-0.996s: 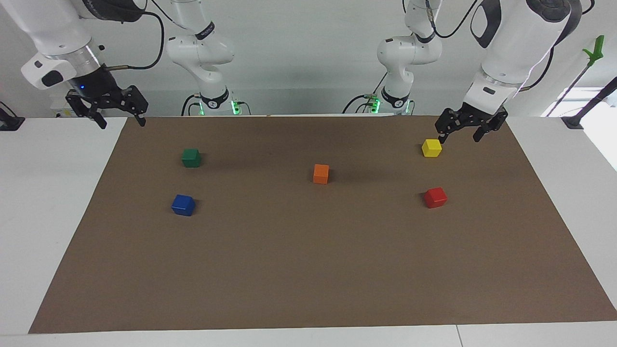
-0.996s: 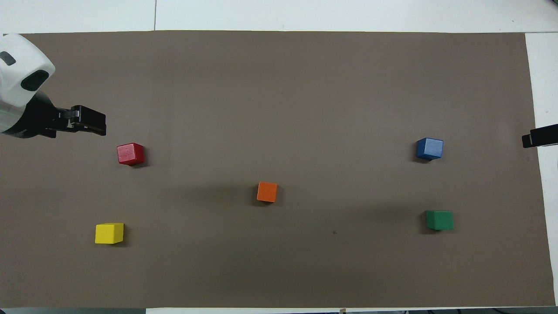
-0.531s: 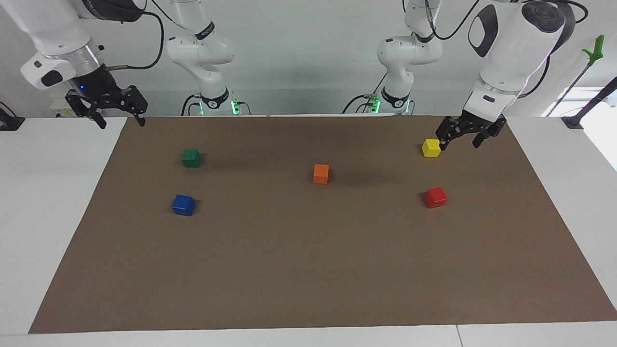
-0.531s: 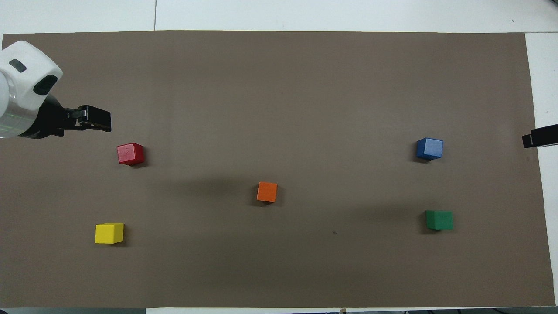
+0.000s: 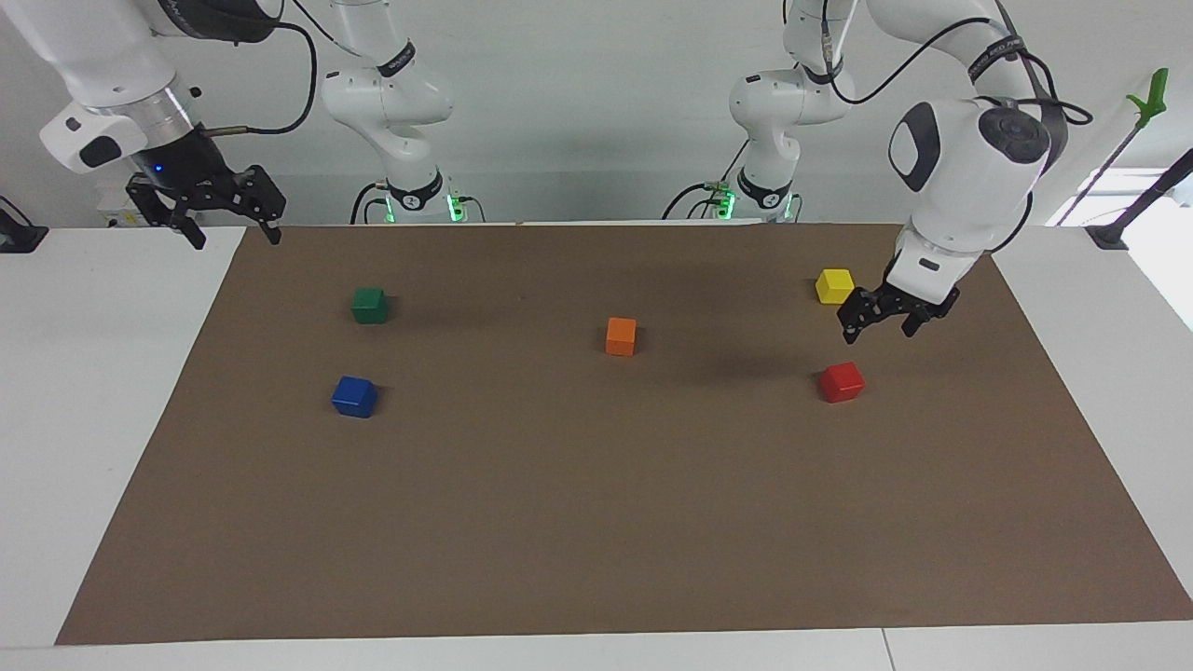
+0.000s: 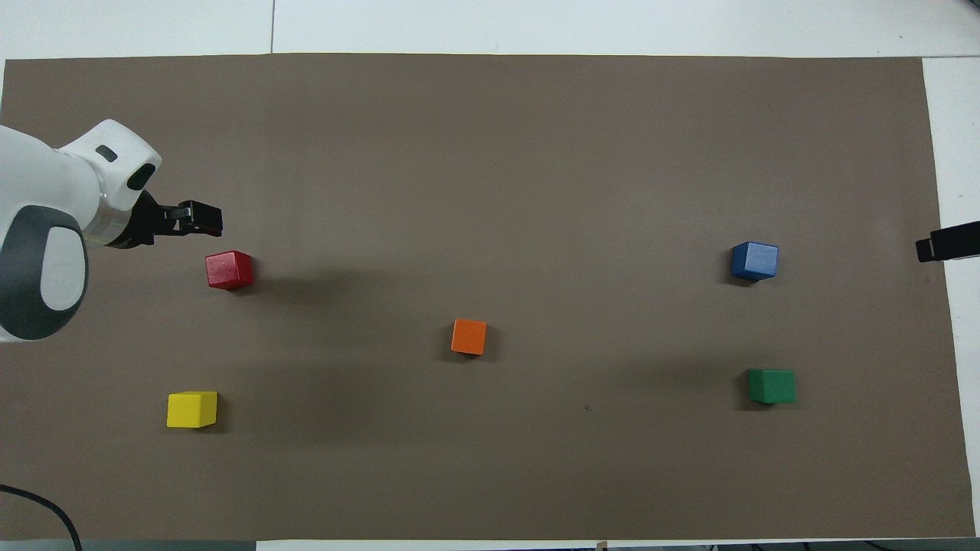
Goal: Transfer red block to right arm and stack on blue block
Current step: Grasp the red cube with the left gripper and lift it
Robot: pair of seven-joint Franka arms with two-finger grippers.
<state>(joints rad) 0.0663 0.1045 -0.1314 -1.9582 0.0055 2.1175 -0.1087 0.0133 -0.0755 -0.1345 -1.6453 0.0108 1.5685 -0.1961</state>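
Red block [image 5: 842, 382], small glossy plain-faced cube, sits flat on the matte brown paper-like mat [image 5: 596, 522], toward the left arm's end of the table. Left gripper [image 5: 879, 323], black two-finger type, hangs in the air over the mat on the far side of the red block from the small yellow cube [image 5: 834, 285], fingers spread apart, holding nothing, fingertips above the red block and clear of it. Blue block [image 5: 354, 396], small deep-blue plain cube, lies toward the right arm's end. Right gripper [image 5: 228, 220] of the waiting right arm [image 5: 121, 79] hovers over the mat's edge, fingers wide apart, empty. Five cubes total: one red, one blue, one yellow, one small green cube [image 5: 369, 305], one small orange cube [image 5: 621, 335] mid-mat. Cube faces probably unmarked; no writing readable.
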